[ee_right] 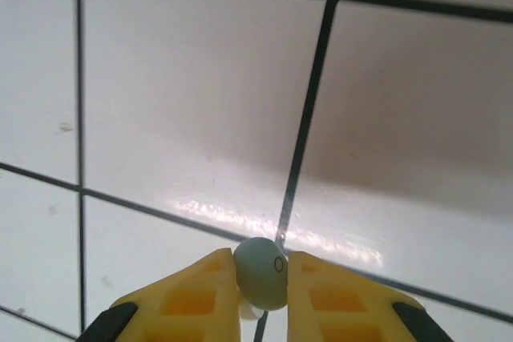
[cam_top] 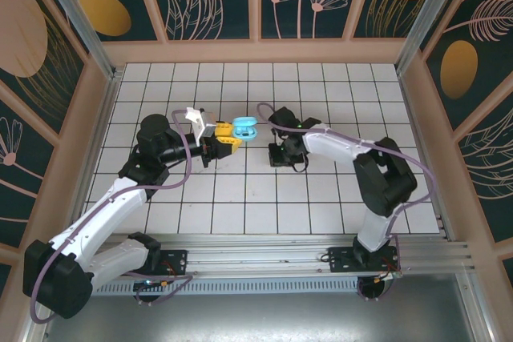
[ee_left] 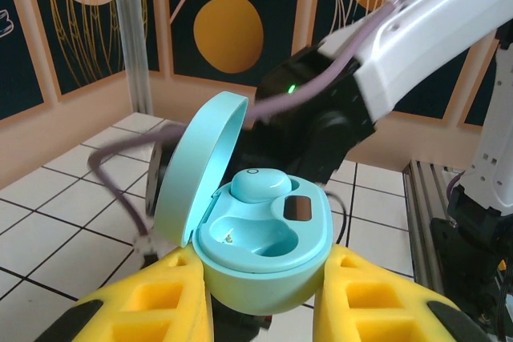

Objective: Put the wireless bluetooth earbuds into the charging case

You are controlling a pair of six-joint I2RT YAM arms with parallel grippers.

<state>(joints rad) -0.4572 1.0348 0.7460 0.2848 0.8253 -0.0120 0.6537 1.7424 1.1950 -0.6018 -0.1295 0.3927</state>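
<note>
My left gripper is shut on a teal-blue charging case, held with its lid swung open to the left. One teal earbud sits in the case's far socket; the near socket is empty. In the top view the case sits at the yellow fingertips of the left gripper. My right gripper is shut on a second teal earbud, just above the white tiles. In the top view the right gripper points down at the floor, right of the case.
White tiled floor with dark grout lines spreads around both arms. The right arm and its cable loom close behind the open case. Patterned walls enclose the cell, with an aluminium rail at the near edge.
</note>
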